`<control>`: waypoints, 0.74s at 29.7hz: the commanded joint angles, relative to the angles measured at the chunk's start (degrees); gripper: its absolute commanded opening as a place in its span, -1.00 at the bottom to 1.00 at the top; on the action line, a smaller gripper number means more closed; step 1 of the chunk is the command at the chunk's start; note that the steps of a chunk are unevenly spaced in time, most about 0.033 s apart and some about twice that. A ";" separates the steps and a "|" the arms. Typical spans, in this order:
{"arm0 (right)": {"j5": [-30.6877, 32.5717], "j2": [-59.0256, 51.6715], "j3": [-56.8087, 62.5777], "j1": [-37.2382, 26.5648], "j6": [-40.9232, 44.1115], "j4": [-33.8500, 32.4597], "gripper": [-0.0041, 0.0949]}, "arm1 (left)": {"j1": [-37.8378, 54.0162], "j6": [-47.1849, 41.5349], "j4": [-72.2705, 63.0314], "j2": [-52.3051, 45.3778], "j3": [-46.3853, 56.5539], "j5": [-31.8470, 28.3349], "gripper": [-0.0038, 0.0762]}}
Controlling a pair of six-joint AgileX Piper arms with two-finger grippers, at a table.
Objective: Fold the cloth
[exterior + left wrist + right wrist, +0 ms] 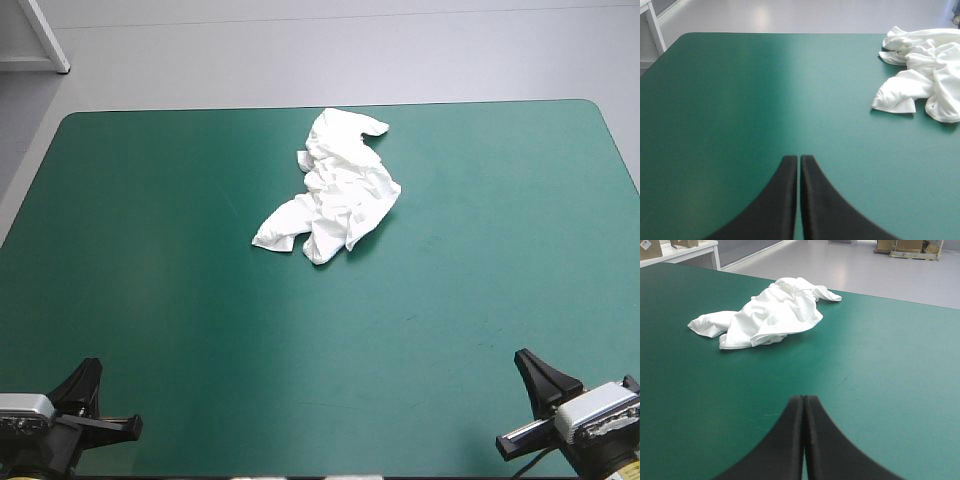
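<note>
The white T-shirt (332, 187) lies in a crumpled heap on the teal-green cover, toward the far middle of the table. My left gripper (88, 378) rests at the near left corner, shut and holding nothing. At the near right corner my right gripper (537, 373) is shut and empty too. From the left wrist the T-shirt (925, 80) lies far ahead and off to the right of the left gripper (799, 159). From the right wrist the T-shirt (771, 313) lies well ahead, a little left of the right gripper (804, 398).
The table's far edge (330, 106) runs close behind the heap. Broad bare cover (320, 340) stretches between the grippers and the T-shirt. A white furniture leg (45, 35) stands on the floor beyond the far left corner.
</note>
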 commanded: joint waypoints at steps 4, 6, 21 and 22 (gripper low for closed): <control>-4.33 1.14 -1.14 0.31 -0.34 0.86 -0.95 | -0.03 -0.38 -0.33 -0.01 -0.96 -4.55 -0.86; -4.33 1.14 -1.14 0.31 -0.34 0.86 -0.95 | -0.03 -0.38 -0.33 -0.01 -0.96 -4.55 -0.86; -3.97 2.72 -2.08 0.31 0.70 -2.22 -0.95 | -0.03 -0.38 -4.06 2.25 -2.52 -4.55 -0.86; -3.78 4.27 -2.72 0.31 1.65 -3.16 -0.95 | -0.03 -0.38 -5.17 3.33 -3.10 -4.46 -0.86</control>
